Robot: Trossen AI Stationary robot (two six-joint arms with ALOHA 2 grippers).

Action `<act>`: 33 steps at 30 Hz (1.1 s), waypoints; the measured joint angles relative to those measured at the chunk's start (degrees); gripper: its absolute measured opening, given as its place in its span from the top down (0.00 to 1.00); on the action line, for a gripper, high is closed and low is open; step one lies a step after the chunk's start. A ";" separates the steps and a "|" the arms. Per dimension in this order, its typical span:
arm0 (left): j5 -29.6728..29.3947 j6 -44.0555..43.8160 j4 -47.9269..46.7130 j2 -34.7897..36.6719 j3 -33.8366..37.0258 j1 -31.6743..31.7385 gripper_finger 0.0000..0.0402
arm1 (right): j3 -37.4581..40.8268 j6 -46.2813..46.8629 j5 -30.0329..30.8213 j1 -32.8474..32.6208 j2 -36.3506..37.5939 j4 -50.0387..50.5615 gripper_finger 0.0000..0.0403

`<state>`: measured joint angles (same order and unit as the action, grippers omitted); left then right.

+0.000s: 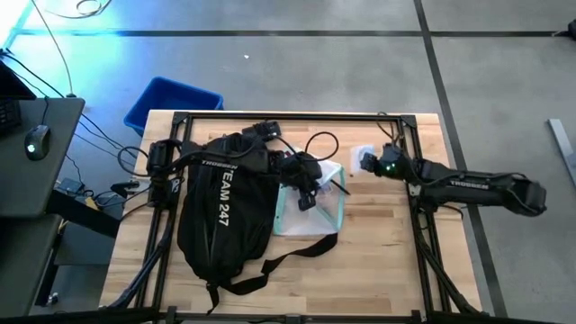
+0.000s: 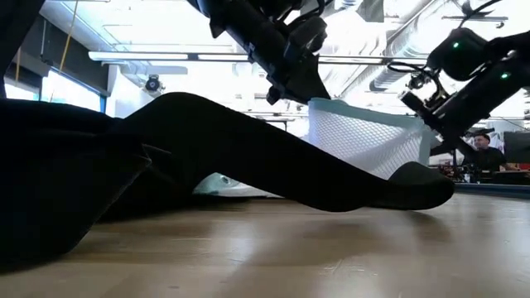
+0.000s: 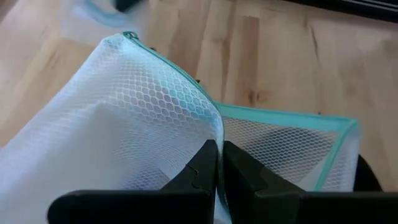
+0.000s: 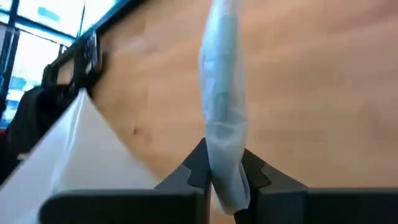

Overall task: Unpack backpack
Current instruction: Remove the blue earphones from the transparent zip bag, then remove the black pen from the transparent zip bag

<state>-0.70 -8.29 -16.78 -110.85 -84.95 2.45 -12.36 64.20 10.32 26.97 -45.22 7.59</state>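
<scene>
The black backpack point(image 1: 220, 211) with white "TEAM 247" lettering lies flat on the left half of the table. My left gripper point(image 1: 306, 193) reaches over it from the left and is shut on a white mesh pouch point(image 1: 313, 214) with teal edging, just right of the backpack. In the low view the pouch point(image 2: 364, 136) stands raised under my left gripper point(image 2: 302, 87). My right gripper point(image 1: 367, 162), near the table's far right, is shut on a small clear plastic packet point(image 4: 222, 93). My left gripper pinches a raised fold of the pouch's mesh point(image 3: 214, 134) between its two fingers, beside the teal zipper edge. The fingers slant down from the table's left. The pouch is pulled up at that spot, and its lower part stays down by the backpack. My right gripper pinches one end of the clear plastic packet point(image 4: 225, 155) between its two fingers. The packet runs out ahead of the fingers, along them, over the wooden tabletop. The fingers slant down from the table's right side. Whether its far end touches the table, I cannot tell.
A backpack strap point(image 2: 331, 178) lies across the table in front of the pouch, and more straps point(image 1: 270, 265) trail toward the near edge. Black cables point(image 1: 319, 144) loop at the far side. A blue bin point(image 1: 171, 103) stands on the floor beyond the far left corner.
</scene>
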 joint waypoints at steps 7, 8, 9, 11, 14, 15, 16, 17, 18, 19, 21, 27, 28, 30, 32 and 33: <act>-0.40 -5.23 0.11 0.00 0.00 -0.62 1.00 | -4.11 -16.31 -2.91 6.42 -2.70 1.27 0.59; -1.12 -5.86 0.11 0.00 0.00 -0.64 1.00 | -4.52 -18.59 -3.92 6.73 -2.72 1.60 0.54; -1.62 -6.38 0.09 0.00 0.00 -0.64 1.00 | -4.86 -21.21 -5.82 6.90 -2.70 1.57 0.50; -2.41 -7.28 0.11 0.00 0.00 -0.63 1.00 | -5.52 -27.31 -12.56 6.56 -2.70 1.61 0.45; -3.35 -8.66 0.10 0.00 0.00 -0.33 1.00 | -6.29 -32.01 -22.84 3.69 -2.70 3.77 0.43; -3.63 -9.10 0.11 0.00 0.00 -0.19 1.00 | -6.59 -33.06 -24.17 2.16 -2.70 4.87 0.43; -4.06 -9.40 0.11 0.00 0.00 -0.05 1.00 | -6.91 -33.80 -24.58 0.29 -2.70 5.79 0.44; -4.40 -9.61 0.11 0.00 0.00 0.10 1.00 | -7.21 -34.56 -24.58 -1.73 -2.70 6.64 0.46; -4.50 -9.62 0.13 0.00 0.00 0.17 1.00 | -7.30 -34.79 -24.39 -3.92 -2.71 7.07 0.47; -4.56 -9.62 0.13 0.00 0.00 0.24 1.00 | -7.30 -34.73 -23.93 -6.11 -2.80 7.36 0.49; -4.56 -9.62 0.11 0.00 0.00 0.41 1.00 | -7.30 -33.60 -20.59 -10.31 -3.24 8.14 0.52; -4.52 -9.61 0.12 0.00 0.00 0.54 1.00 | -7.32 -28.60 -9.40 -17.74 -9.17 8.08 0.58; -4.52 -9.52 0.17 0.00 0.00 0.54 1.00 | -7.32 -28.69 -9.24 -18.21 -10.71 7.13 0.58; -4.49 -9.15 0.12 0.00 0.00 0.54 1.00 | -7.32 -29.85 -9.28 -19.17 -13.87 4.86 0.58; -4.47 -9.16 0.07 0.00 0.00 0.54 1.00 | -7.42 -30.93 -9.28 -20.16 -16.83 2.69 0.58; -4.47 -9.14 0.09 0.00 0.00 0.54 1.00 | -7.74 -31.42 -8.73 -20.56 -18.22 2.71 0.58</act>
<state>-5.17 -17.43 -16.69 -110.85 -84.95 2.98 -20.10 32.77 1.59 6.41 -63.44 10.30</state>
